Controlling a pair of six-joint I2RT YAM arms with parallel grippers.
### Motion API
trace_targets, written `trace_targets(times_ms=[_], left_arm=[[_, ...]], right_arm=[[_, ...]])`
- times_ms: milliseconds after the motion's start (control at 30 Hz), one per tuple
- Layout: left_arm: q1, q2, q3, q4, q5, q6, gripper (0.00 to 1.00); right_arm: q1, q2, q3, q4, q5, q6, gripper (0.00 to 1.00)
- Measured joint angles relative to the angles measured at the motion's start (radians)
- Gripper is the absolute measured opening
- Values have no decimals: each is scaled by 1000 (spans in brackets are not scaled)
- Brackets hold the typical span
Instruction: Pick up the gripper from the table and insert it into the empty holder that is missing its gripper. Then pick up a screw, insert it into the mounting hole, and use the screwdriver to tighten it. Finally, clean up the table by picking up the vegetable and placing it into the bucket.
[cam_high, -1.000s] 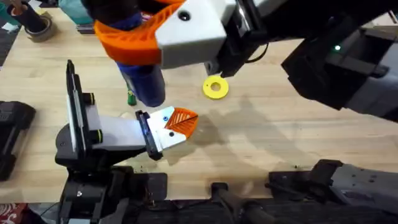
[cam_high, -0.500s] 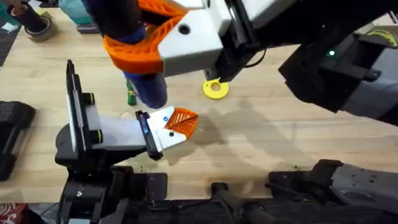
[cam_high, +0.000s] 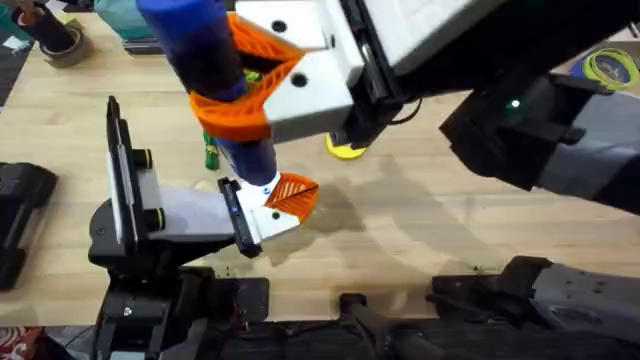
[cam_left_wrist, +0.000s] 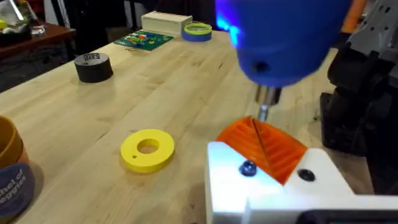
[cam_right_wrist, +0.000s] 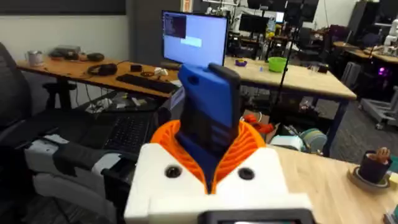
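One screw head on holder (cam_left_wrist: 273, 180) waits just below screwdriver (cam_high: 215, 80) tip; right fingers (cam_high: 262, 85) clamp blue body. Keep tip plumb, descend slowly. Left fingers: shut.

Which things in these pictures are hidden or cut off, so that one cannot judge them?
- Vegetable, overhead: mostly behind the screwdriver.
- Bucket, left wrist view: cut by the edge.
- Screwdriver tip, left wrist view: whether it sits in the screw is unclear.
- Yellow ring, overhead: partly under the right gripper.
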Motion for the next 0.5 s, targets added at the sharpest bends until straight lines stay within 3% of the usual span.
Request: trace_targets(times_ms=[500], left_arm=[[0, 0, 0, 0, 0, 0, 15]], right_arm=[[0, 1, -44, 11, 0, -23, 22]])
